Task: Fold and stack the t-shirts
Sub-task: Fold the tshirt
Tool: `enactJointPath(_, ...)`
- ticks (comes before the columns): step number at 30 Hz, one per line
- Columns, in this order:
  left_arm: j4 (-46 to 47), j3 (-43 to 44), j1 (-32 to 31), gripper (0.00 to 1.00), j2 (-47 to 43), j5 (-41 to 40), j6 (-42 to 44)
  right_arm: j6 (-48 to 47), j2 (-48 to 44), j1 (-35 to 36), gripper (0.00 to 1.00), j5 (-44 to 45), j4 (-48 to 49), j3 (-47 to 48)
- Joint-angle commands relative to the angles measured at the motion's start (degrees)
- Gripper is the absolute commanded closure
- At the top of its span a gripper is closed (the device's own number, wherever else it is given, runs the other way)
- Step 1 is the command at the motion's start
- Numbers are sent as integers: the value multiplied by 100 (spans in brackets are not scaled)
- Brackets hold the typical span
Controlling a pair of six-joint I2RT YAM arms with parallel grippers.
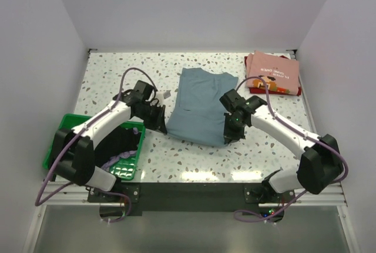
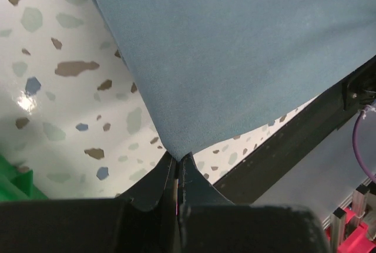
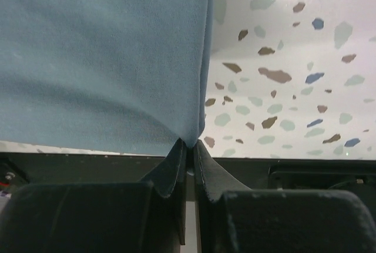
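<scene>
Pinching the two near corners of the grey-blue t-shirt (image 1: 198, 107), only the far part of which lies flat mid-tabletop (image 1: 111, 74): we note the left end effector (image 2: 177, 160) clamped on its left corner and the right end effector (image 3: 189, 145) clamped on its right. Paired corner grips likely let us carry the near edge over evenly for a fold. The folded pink t-shirt (image 1: 273, 72) sits far right, well apart, probably as the stack to join.

Bare worktop (image 1: 114, 71) open at far left and beyond the shirt (image 1: 202, 103), basket (image 1: 59, 144) blocking near-left corner, stack (image 1: 273, 74) filling far-right corner.
</scene>
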Motion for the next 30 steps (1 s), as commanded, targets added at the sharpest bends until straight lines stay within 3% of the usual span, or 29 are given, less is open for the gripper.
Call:
enactJointPath(1, -620, -47, 81, 100, -575, -217, -93, 412, -463, 87, 100, 263, -1061, -41)
enactJointPath(5, -857, 14, 81, 100, -874, -112, -181, 571, -735, 122, 100, 280, -1299, 152)
enactJointPath(10, -788, 427, 99, 100, -594, -156, -190, 676, -587, 131, 100, 324, -1318, 521)
enactJointPath(21, -471, 1736, 310, 100, 751, -16, -217, 677, 28, -440, 100, 509, -896, 1154)
enactJointPath(30, -445, 3423, 459, 100, 2130, 239, -339, 202, 1073, -1055, 100, 518, -878, 2461)
